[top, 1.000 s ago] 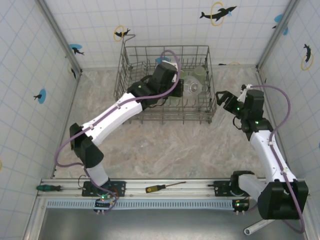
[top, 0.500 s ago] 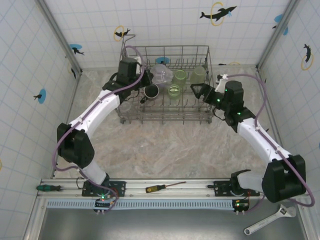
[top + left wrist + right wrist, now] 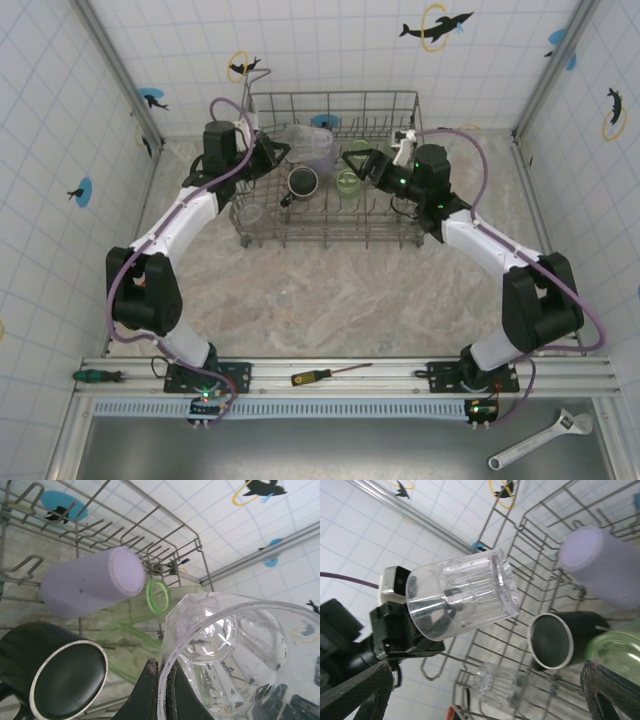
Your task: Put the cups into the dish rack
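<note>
The left pincer is clenched on the rim of a clear glass. The glass's long axis runs almost level, straight ahead of this pincer, base foremost, above the dish rack. A black mug lies below and ahead. The right pincer, released, faces the base, apart; the right arm is the one placed to take the glass from the left and set it down.

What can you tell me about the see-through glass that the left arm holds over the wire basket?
The clear glass is a faceted tumbler with a thick rim, of glass or clear plastic, and it looks empty. It lies tipped on its side in the air, mouth toward the left tool, which pinches its rim with one finger inside and one outside. It hangs over the left end of the dish rack, above the black mug. Nothing else appears to touch it.
</note>
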You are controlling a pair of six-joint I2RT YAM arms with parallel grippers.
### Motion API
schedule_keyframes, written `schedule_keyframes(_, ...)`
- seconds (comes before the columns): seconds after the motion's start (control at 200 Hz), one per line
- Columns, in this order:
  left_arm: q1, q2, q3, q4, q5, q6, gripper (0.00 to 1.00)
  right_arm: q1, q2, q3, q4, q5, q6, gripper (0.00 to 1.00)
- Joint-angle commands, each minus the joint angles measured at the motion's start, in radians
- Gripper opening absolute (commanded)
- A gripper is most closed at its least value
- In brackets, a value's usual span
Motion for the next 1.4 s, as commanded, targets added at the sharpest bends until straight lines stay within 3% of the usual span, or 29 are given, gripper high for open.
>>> schedule_keyframes(0.0,0.004,-0.033,-0.003,0.124,0.118,-0.036,0.0,0.004,0.047,0.06,0.121,-0.019,0.09,1.0)
schedule_keyframes(0.46,0.021,-0.061,-0.108,0.319,0.197,-0.116,0.0,0.047,0.176,0.14,0.227,0.031,0.268,1.0)
schedule_keyframes(0.771,0.022,-0.064,-0.172,0.456,0.217,-0.195,0.0,0.071,0.229,0.098,0.451,0.121,0.482,1.0)
schedule_keyframes(1.066,0.021,-0.086,-0.231,0.576,0.203,-0.242,0.0,0.108,0.29,0.14,0.455,0.148,0.547,1.0)
schedule_keyframes(1.396,0.021,-0.088,-0.271,0.615,0.219,-0.263,0.0,0.139,0.359,0.183,0.601,0.166,0.63,0.98)
